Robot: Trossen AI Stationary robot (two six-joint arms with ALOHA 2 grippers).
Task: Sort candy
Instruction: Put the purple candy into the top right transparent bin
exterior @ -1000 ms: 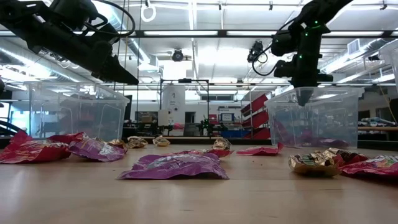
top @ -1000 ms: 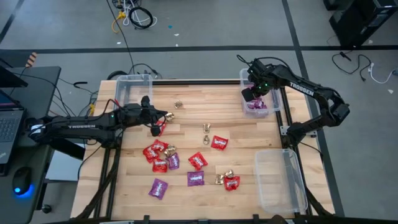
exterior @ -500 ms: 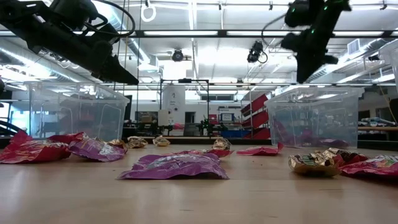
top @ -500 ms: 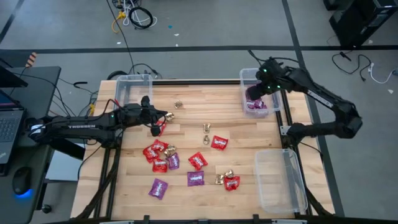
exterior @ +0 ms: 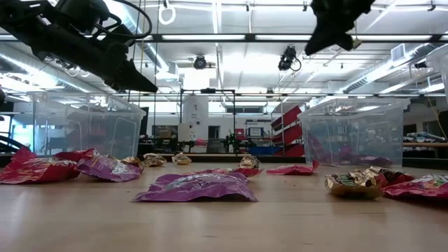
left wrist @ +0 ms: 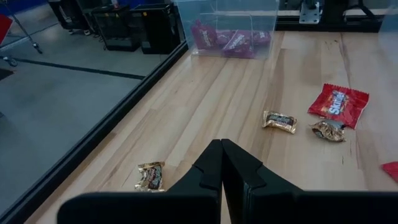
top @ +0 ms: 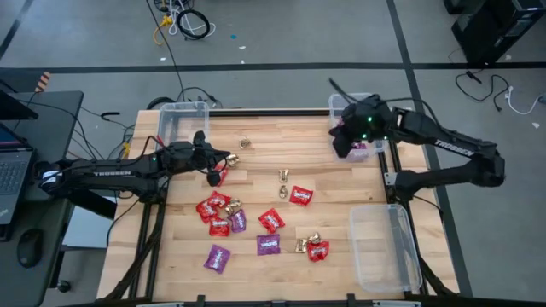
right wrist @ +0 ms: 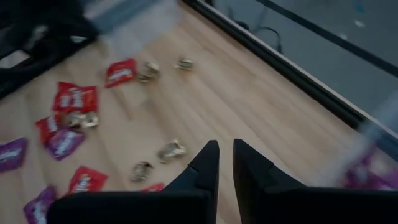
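High view: right gripper narrow gap, empty, by bin at surface's far right corner, left gripper closed, empty, near left edge, candy scattered mid-surface, purple packets in bin

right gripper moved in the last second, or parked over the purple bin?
Yes. In the high view the right gripper has swung over the bin of purple packets, to its table-side wall. It has also risen in the low view.

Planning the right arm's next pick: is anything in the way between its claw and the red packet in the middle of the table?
Nothing visible. The right claw hangs above the table-side edge of the far-right bin; only open tabletop lies between it and the red packet.
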